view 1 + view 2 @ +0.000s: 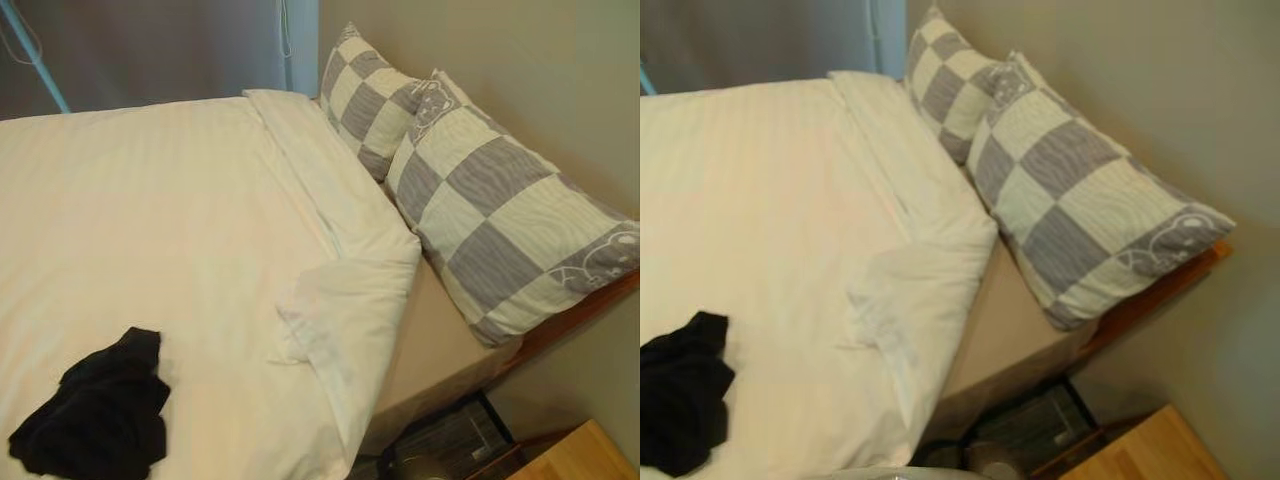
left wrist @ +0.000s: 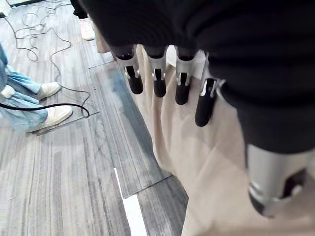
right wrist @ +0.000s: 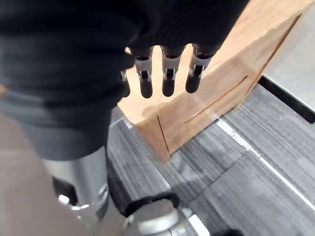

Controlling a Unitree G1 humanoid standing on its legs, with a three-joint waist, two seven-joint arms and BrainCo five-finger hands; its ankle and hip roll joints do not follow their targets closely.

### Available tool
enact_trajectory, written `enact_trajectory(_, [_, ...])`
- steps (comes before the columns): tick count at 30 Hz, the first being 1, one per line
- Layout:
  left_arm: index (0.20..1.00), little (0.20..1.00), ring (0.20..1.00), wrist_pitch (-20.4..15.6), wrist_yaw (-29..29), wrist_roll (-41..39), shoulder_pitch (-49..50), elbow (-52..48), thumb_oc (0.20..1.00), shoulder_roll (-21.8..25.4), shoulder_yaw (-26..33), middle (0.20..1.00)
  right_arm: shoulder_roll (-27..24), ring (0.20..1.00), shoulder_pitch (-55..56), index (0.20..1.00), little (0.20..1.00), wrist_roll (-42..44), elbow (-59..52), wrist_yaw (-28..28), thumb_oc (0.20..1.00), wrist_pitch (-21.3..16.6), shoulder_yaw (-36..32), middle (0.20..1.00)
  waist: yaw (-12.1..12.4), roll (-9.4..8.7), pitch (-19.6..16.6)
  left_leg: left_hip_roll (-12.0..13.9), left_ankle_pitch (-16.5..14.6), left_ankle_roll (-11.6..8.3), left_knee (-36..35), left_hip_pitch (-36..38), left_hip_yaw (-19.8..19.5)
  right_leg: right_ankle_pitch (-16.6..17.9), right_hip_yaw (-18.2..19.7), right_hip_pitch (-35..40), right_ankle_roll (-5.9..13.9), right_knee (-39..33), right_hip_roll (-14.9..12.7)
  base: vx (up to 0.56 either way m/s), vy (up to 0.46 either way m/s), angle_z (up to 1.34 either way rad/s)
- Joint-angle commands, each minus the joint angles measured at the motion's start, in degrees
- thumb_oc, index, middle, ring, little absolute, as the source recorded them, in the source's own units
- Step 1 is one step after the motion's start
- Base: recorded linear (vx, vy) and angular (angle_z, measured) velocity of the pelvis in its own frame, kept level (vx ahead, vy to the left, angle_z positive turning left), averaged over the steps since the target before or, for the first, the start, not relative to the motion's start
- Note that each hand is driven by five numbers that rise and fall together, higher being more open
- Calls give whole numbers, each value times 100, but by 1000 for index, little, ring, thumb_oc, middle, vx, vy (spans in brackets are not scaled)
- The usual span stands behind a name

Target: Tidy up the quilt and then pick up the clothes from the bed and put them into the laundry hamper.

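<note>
Black clothes (image 1: 95,420) lie on the quilt (image 1: 160,230), well apart from both hands' straight, empty fingers (image 2: 158,81)

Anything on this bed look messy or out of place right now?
Yes. The white quilt is folded back and bunched near its corner by the checked pillows, baring the tan sheet. A crumpled heap of black clothes lies on the quilt near the bed's front edge.

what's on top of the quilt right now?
A crumpled black garment lies on the white quilt near its lower left. The quilt's corner by the checked pillows is folded back on itself. Whatever lies beneath the quilt is covered.
</note>
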Motion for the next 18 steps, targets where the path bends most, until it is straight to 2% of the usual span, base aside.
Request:
enact_trajectory(1, [1000,1000,1000,12,262,-188,-631,242,1000,216,156,1000,-191,1000,-65,1000,1000,1331,52,-426,1000,-171,-383,1000,-284,-43,124,798,439,-396,-284,-720,43,158,249,488,742,-727,-316,43,-144,0])
enact_trajectory(2, [1000,1000,1000,59,257,-204,-575,333,1000,338,349,1000,-346,1000,-66,1000,1000,1775,-27,-584,1000,-359,-908,1000,-285,-113,109,833,424,-398,-284,-729,107,207,232,484,752,-807,-265,29,-114,-17])
enact_trajectory(3, [1000,1000,1000,61,249,-186,-561,350,1000,367,382,1000,-391,1000,-63,1000,1000,1849,-46,-649,1000,-455,-989,1000,-281,-128,106,841,421,-399,-284,-729,116,218,228,483,754,-822,-254,34,-193,-31])
enact_trajectory(4, [1000,1000,1000,114,222,-129,-470,409,1000,524,548,1000,-601,1000,-31,1000,1000,1934,-269,-967,1000,-817,-1351,1000,-268,-204,97,879,418,-411,-284,-743,161,263,186,458,773,-868,-224,17,-157,-29])
enact_trajectory(6, [1000,1000,1000,143,144,-15,-379,486,1000,746,720,1000,-1238,1000,-44,1000,1000,1719,-875,-1323,1000,-1068,-1845,1000,-260,-286,101,919,396,-425,-284,-759,222,316,133,407,797,-901,-198,15,-117,-8])
enact_trajectory(7, [1000,1000,1000,149,133,14,-364,497,1000,786,753,1000,-1380,1000,-50,1000,1000,1647,-980,-1366,1000,-1273,-1926,1000,-260,-302,96,920,396,-428,-284,-773,230,323,131,390,798,-904,-196,1,-23,-9])
enact_trajectory(8, [1000,1000,1000,153,114,21,-306,482,1000,911,810,1000,-2169,1000,-165,1000,1000,984,-2692,-2153,1000,-981,-2280,1000,-291,-346,106,934,378,-449,-284,-832,288,327,50,336,802,-926,-191,-9,-8,-27])
enact_trajectory(9, [1000,1000,1000,153,115,21,-308,482,1000,913,810,1000,-2162,1000,-161,1000,1000,979,-2707,-2163,1000,-972,-2284,1000,-290,-353,94,930,397,-451,-284,-855,291,342,53,313,798,-928,-194,-44,15,-46])
enact_trajectory(11, [1000,1000,1000,180,156,-16,-307,428,1000,951,919,1000,-2869,1000,-391,1000,1000,100,-4940,-2646,1000,-439,-2317,1000,-346,-410,104,912,414,-487,-284,-989,336,359,4,193,799,-963,-202,-65,43,-38])
enact_trajectory(12, [1000,1000,1000,181,157,-15,-307,427,1000,947,920,1000,-2862,1000,-380,1000,1000,90,-4973,-2660,1000,-414,-2324,1000,-349,-406,102,913,413,-486,-284,-991,333,358,1,191,800,-961,-202,-42,62,-29])
enact_trajectory(13, [1000,1000,1000,183,218,-39,-316,424,1000,902,994,1000,-3098,1000,-544,1000,1000,-370,-5833,-2473,1000,-263,-2278,1000,-376,-429,106,900,407,-493,-284,-1029,341,359,15,137,802,-976,-202,-21,64,-9])
enact_trajectory(14, [1000,1000,1000,206,276,-57,-339,410,1000,855,1050,1000,-3262,1000,-674,1000,1000,-722,-6511,-2344,1000,48,-2220,1000,-400,-442,102,895,406,-498,-284,-1058,339,359,32,108,805,-998,-202,-30,89,-8])
enact_trajectory(16, [1000,1000,1000,250,364,-127,-451,427,1000,788,1123,1000,-3621,1000,-1032,1000,1000,-1141,-7530,-1806,1000,456,-2077,1000,-427,-480,111,891,410,-517,-284,-1112,336,357,59,78,805,-1038,-195,-33,69,2])
enact_trajectory(18, [1000,1000,1000,271,384,-143,-543,450,1000,760,1137,1000,-3777,1000,-1272,1000,1000,-1342,-7862,-1491,1000,549,-1915,1000,-414,-508,124,887,415,-526,-284,-1158,326,358,65,45,806,-1048,-195,-48,32,-6])
